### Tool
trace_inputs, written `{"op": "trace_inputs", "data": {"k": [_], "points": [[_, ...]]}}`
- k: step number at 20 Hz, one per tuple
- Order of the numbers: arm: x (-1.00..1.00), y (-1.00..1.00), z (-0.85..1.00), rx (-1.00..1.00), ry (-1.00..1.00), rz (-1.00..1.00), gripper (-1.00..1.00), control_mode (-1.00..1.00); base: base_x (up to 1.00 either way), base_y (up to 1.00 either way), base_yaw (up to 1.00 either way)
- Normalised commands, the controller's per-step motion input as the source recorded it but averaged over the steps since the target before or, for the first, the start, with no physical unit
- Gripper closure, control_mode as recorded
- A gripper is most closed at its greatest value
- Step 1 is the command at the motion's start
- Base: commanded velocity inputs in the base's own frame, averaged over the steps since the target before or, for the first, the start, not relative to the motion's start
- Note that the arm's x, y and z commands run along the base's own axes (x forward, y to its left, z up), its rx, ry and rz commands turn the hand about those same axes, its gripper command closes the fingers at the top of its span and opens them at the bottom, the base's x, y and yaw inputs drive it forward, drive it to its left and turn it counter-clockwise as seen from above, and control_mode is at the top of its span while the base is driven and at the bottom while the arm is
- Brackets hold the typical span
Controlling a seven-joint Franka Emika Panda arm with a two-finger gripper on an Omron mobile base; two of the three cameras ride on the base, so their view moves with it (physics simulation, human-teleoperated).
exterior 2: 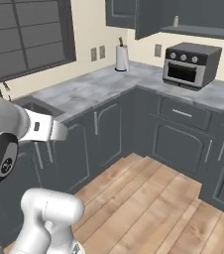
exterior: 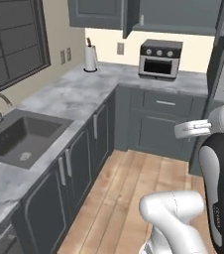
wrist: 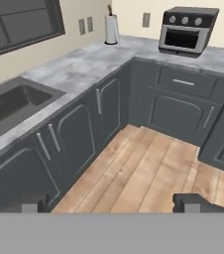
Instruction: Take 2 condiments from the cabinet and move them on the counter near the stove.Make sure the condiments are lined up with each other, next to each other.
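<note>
Above the far corner of the counter [exterior 2: 94,89], the wall cabinet [exterior 2: 148,17] stands with its door swung open, and one small pale container [exterior 2: 176,21] rests upright on the shelf inside. It is too small to say which condiment it is, and no second one can be made out. The claw [wrist: 113,202] hangs over the wooden floor [wrist: 148,168], well apart from the cabinet, its two tips spread wide with nothing between them. On the counter below sit a toaster oven [exterior 2: 191,64] and a paper-towel roll [exterior 2: 122,57].

Judgement: the container is likely light, rigid and smooth-sided, so prone to slip or topple. The claw should take it across the middle of the body, below the lid, level with the shelf.
</note>
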Motion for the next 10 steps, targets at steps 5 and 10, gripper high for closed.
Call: {"op": "trace_inputs", "data": {"k": [5, 10], "points": [[0.0, 0.0, 0.0, 0.0, 0.0, 0.0, -1.0, 1.0, 1.0, -0.86, -0.02], [0.0, 0.0, 0.0, 0.0, 0.0, 0.0, -1.0, 1.0, 1.0, -0.8, -0.06]]}}
